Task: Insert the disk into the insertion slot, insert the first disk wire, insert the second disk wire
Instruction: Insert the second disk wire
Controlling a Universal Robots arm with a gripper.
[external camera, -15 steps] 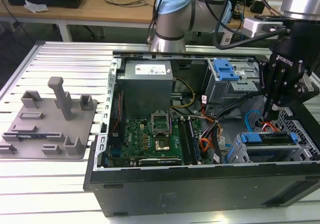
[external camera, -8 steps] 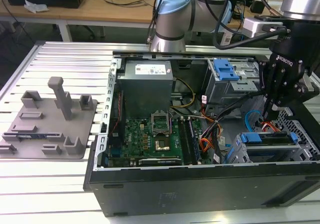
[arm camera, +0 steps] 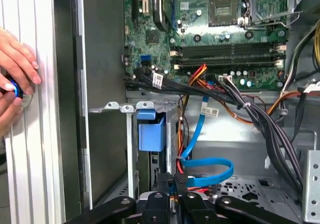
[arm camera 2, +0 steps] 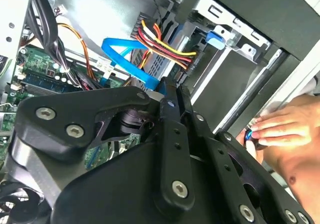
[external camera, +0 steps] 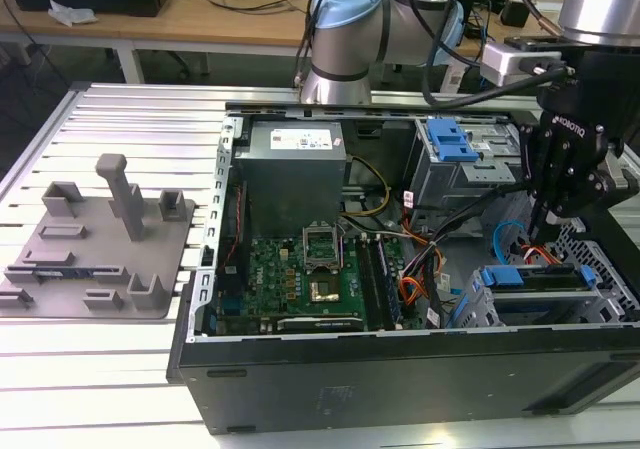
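The disk [external camera: 530, 276], silver in its blue carrier, sits inside the insertion slot [external camera: 478, 309], the grey cage at the case's corner on the exterior view's right. In the first wrist view the carrier's blue end [arm camera: 150, 134] shows between the cage walls [arm camera: 131, 134]. My gripper [external camera: 537, 231] hangs just above the disk's back edge. Its fingers [arm camera: 187, 201] are shut on the black plug [arm camera: 181, 178] of a flat blue disk wire [arm camera: 210, 166], which loops away over the case floor. A second wire bundle of red, yellow and orange strands [arm camera 2: 167, 47] runs to a black plug close by.
A person's hands [arm camera: 15, 79] hold a small blue thing outside the case wall, also seen as a hand [arm camera 2: 282, 129] in the second wrist view. A taller grey bay with a blue latch [external camera: 450, 139], the motherboard [external camera: 300, 269], black cable bundles [arm camera: 260, 119] and a grey fixture [external camera: 100, 239] surround the work.
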